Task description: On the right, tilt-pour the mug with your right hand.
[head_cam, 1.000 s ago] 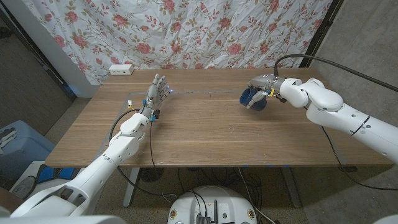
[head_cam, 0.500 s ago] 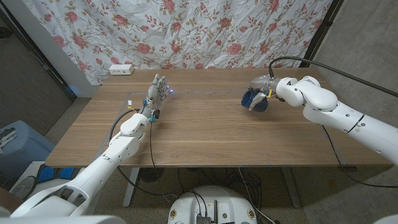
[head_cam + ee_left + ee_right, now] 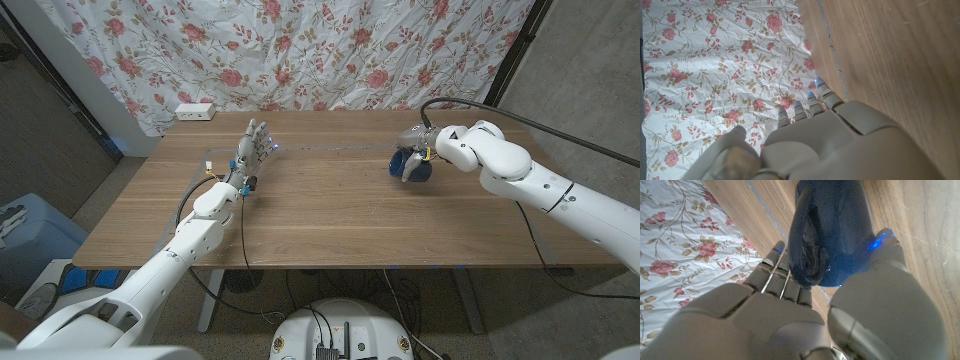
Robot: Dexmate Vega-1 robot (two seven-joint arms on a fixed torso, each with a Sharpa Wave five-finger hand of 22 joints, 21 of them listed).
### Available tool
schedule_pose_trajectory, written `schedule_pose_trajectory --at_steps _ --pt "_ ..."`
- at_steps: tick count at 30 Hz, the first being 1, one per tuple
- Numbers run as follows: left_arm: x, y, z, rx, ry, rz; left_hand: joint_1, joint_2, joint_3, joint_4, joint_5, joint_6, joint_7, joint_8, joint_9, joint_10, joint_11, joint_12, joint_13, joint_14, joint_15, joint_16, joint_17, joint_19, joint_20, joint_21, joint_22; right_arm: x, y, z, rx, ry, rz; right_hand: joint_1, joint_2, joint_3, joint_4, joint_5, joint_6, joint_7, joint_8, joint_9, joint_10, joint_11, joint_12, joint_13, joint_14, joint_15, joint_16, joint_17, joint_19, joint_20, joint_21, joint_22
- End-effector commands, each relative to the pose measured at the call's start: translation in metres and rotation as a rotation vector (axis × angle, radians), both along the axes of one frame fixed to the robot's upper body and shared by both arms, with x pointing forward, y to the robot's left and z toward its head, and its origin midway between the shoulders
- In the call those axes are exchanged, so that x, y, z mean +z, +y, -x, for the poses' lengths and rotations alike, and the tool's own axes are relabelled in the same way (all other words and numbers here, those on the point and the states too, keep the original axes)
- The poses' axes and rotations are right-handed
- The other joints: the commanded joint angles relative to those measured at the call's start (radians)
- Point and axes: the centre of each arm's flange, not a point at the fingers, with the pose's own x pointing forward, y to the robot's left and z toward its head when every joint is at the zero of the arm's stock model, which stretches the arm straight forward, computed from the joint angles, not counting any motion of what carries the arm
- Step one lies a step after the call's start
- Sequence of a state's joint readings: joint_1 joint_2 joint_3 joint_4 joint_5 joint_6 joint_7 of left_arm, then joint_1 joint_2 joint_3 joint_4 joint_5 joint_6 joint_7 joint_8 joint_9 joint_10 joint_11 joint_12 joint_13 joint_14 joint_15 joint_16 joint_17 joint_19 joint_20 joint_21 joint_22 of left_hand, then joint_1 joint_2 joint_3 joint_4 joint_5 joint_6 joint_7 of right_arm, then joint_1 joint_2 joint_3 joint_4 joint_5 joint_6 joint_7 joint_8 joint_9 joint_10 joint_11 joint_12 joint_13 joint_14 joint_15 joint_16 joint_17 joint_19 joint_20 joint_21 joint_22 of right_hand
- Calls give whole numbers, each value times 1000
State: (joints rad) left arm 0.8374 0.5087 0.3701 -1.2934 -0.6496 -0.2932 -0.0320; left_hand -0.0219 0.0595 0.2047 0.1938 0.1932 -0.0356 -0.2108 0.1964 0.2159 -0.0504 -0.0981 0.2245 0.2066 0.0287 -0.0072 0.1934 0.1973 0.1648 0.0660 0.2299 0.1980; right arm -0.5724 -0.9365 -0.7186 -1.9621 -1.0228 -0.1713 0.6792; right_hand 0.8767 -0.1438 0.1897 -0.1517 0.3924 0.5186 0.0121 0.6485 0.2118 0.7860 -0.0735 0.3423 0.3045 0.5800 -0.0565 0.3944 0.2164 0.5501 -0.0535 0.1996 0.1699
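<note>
A dark blue mug [image 3: 412, 168] is at the back right of the wooden table [image 3: 330, 220], just above or on the surface. My right hand [image 3: 420, 142] grips it from above and behind. In the right wrist view the fingers [image 3: 771, 269] lie along one side of the mug [image 3: 832, 230] and the thumb presses the other. The mug looks tipped over toward the table's middle; its opening is hidden. My left hand [image 3: 250, 150] is held level at the back left with its fingers apart and nothing in it. The left wrist view shows that left hand [image 3: 840, 145] from behind.
A white power strip [image 3: 194, 111] lies at the table's back left edge. A floral curtain [image 3: 300, 50] hangs close behind the table. A blue bin [image 3: 25, 235] stands on the floor to the left. Cables trail from both arms.
My right forearm and wrist have swung toward the table's middle and rolled, turning the mug with them. The mug stays at about the same spot. My left arm has not moved.
</note>
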Motion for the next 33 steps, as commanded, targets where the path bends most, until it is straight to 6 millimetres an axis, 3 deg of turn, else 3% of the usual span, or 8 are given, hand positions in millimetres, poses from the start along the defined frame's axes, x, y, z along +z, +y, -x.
schedule_pose_trajectory --at_steps 1,33 --pt "0 0 0 2 0 1 -3 119 6 1 8 -2 -6 7 3 -4 -5 4 5 8 -4 5 5 8 0 6 3 -1 9 0 -40 -20 106 54 89 24 18 3 152 -146 13 4 147 -135 -5 5 15 -166 -2 3 5 -44 0 1" --pt "0 0 0 2 0 1 -3 119 6 1 8 -2 -6 6 3 -4 -5 4 5 8 -3 5 5 9 0 6 3 -8 25 -16 -192 -29 337 56 101 30 18 -5 168 -157 28 9 155 -136 -17 7 28 -163 -5 15 -13 -45 -8 2"
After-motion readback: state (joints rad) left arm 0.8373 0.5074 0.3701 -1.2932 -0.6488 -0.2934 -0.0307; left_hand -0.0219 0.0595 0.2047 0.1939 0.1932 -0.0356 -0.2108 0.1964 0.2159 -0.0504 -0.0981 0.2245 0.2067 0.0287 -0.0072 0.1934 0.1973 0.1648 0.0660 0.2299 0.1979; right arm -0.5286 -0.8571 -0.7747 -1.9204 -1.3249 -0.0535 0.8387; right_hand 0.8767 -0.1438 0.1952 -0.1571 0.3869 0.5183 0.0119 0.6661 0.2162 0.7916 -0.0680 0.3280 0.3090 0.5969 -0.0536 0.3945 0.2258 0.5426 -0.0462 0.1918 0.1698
